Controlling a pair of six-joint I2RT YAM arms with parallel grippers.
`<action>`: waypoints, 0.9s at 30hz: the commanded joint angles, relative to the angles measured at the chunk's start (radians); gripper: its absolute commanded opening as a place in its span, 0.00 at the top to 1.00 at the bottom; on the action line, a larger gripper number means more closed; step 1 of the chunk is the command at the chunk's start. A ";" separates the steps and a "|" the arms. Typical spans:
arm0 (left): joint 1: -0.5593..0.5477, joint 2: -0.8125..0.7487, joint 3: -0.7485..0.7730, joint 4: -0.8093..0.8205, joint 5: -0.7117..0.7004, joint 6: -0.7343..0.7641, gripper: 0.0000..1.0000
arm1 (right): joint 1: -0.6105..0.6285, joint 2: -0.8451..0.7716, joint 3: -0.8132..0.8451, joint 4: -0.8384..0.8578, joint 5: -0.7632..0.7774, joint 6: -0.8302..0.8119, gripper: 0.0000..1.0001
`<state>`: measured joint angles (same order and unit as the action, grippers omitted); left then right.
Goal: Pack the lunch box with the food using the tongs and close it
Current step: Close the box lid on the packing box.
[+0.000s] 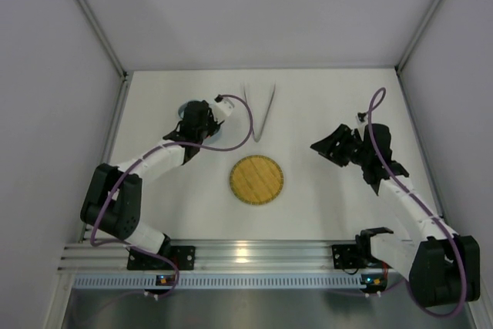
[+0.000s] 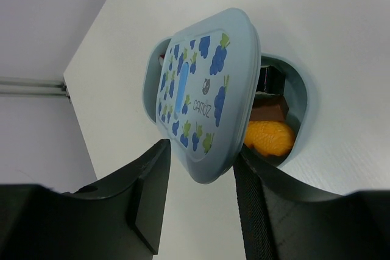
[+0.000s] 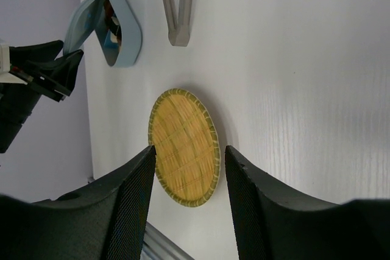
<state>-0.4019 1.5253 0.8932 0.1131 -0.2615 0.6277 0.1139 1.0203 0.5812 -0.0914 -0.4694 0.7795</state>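
The light-blue lunch box (image 2: pixel 303 98) lies at the back left of the table, mostly hidden under my left gripper (image 1: pixel 194 119) in the top view. Its flat lid (image 2: pixel 204 89), printed with blue berries, is held tilted over it and leaves one end uncovered. Orange food (image 2: pixel 268 137) and a brown piece (image 2: pixel 268 111) show inside. My left gripper (image 2: pixel 201 205) is part open, its jaws closed on the lid's near edge, holding it up at a tilt. The silver tongs (image 1: pixel 259 113) lie on the table behind the plate. My right gripper (image 1: pixel 323 146) hovers open and holds nothing.
The round yellow woven plate (image 1: pixel 257 179) sits mid-table with nothing on it; it shows between my right fingers (image 3: pixel 137 199) in the right wrist view. White walls enclose the table on three sides. An aluminium rail (image 1: pixel 246 256) runs along the near edge.
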 commanded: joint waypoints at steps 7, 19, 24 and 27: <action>0.002 0.021 0.119 -0.182 0.031 -0.092 0.50 | 0.015 -0.065 -0.006 -0.039 0.003 -0.026 0.51; 0.002 0.033 0.181 -0.331 0.056 -0.134 0.50 | 0.017 -0.086 -0.017 -0.067 0.002 -0.036 0.51; 0.002 0.036 0.214 -0.380 0.051 -0.155 0.49 | 0.015 -0.089 -0.024 -0.068 0.000 -0.037 0.51; 0.002 0.045 0.228 -0.405 0.045 -0.164 0.49 | 0.015 -0.089 -0.029 -0.065 -0.002 -0.039 0.51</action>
<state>-0.4023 1.5707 1.0744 -0.2638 -0.2211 0.4889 0.1143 0.9535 0.5552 -0.1528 -0.4690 0.7586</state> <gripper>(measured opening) 0.512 0.488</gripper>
